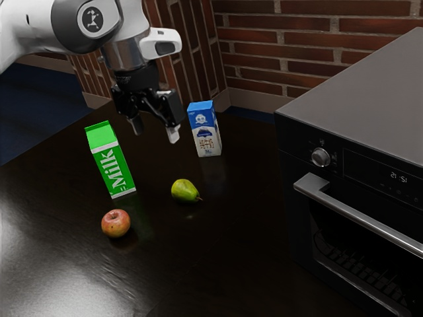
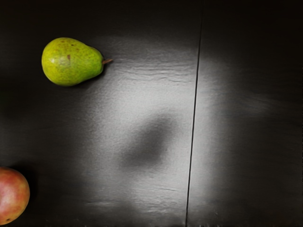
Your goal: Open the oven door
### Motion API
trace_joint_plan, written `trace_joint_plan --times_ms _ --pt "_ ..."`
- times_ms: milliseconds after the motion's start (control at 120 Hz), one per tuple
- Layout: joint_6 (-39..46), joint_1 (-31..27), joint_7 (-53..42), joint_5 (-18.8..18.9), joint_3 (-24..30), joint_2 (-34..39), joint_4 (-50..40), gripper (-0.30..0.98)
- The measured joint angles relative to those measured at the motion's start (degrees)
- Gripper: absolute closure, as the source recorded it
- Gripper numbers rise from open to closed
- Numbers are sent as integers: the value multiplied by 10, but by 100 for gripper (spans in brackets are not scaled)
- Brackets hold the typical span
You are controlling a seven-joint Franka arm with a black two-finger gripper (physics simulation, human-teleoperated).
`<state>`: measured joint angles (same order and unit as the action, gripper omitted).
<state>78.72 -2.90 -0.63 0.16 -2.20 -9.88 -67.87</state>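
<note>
Oven door (image 1: 360,246) is at ext. view's right, looks shut, handle (image 1: 370,220) across its upper part. Rack (image 1: 357,271) shows inside. My gripper (image 1: 156,130), empty, fingers apart, is well away; should pass high over pear (image 1: 184,191), straddle handle, then prob. pull out/down slowly. Milk carton (image 1: 111,163): contents hidden.

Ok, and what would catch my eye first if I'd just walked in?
Probably the bright green milk carton, standing on the dark table near an apple and a pear. Then the white robot arm, coming in from the exterior view's upper left, its black gripper open above the table. The big oven fills the exterior view's right, a metal handle along its front.
</note>
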Motion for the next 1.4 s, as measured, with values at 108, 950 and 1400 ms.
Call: trace_joint_plan --times_ms 108,950,1400 --pt "-4 -1 -1 -4 -1 1 2 0" --pt "221 54 -703 -44 443 197 -163 0" --pt "283 53 -801 30 397 157 -182 0"
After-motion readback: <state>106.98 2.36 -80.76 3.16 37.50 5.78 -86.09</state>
